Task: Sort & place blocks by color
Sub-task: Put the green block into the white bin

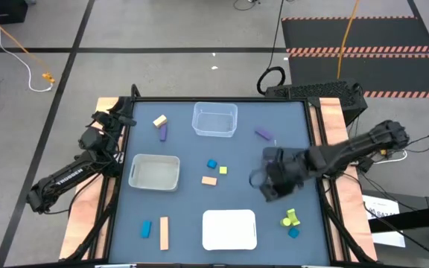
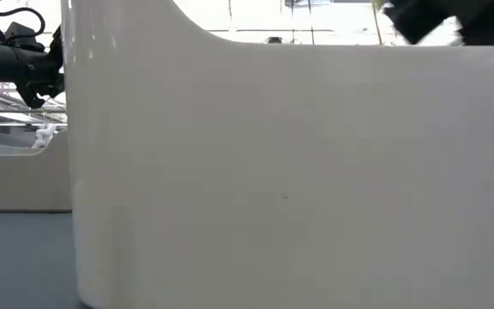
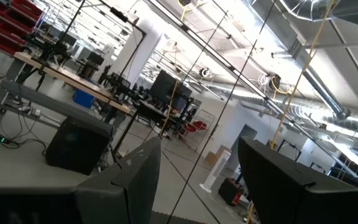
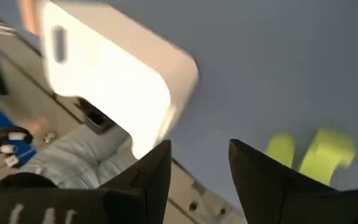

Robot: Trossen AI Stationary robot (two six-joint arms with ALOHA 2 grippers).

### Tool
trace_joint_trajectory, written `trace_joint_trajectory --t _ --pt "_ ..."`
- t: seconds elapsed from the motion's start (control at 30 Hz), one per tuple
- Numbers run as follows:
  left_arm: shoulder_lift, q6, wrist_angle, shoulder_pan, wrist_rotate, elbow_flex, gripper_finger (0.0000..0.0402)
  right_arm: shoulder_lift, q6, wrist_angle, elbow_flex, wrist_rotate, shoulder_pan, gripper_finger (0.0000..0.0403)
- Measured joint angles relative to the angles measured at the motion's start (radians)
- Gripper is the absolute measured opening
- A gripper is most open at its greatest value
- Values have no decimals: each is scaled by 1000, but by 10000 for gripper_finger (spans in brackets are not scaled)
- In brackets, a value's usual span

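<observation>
The left gripper (image 1: 129, 112) waits at the table's nine o'clock edge, fingers (image 3: 138, 180) parted and empty. The right gripper (image 1: 268, 182), jaws apart and holding nothing, hovers at ten o'clock of the yellow-green blocks (image 1: 290, 218). It should probably descend straight, centred; the white bin (image 1: 229, 229) and table edge (image 1: 320, 216) crowd either side.

I count three bins on my table: a clear one (image 1: 215, 120), a grey one (image 1: 155, 172) and a white one (image 1: 229, 228). Of blocks I count ten or so. Three are blue (image 1: 211, 164) (image 1: 146, 228) (image 1: 294, 233). Two are purple (image 1: 163, 132) (image 1: 264, 133). Three are tan (image 1: 159, 120) (image 1: 209, 180) (image 1: 164, 233). Yellow-green: one small cube (image 1: 223, 170), plus a cluster (image 1: 290, 218) that looks like two pieces. I have two arms.
</observation>
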Motion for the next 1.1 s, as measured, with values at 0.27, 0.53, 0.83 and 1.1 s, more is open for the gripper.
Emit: trace_joint_trajectory --t 0.27,0.53,0.83,1.1 --pt "0 0 0 0 0 0 216 86 490 40 0 -14 178 153" --pt "0 0 0 0 0 0 216 170 609 21 0 -23 222 163" --pt "0 0 0 0 0 0 216 226 591 -50 0 -22 225 226" --pt "0 0 0 0 0 0 216 283 548 -111 0 -24 225 244"
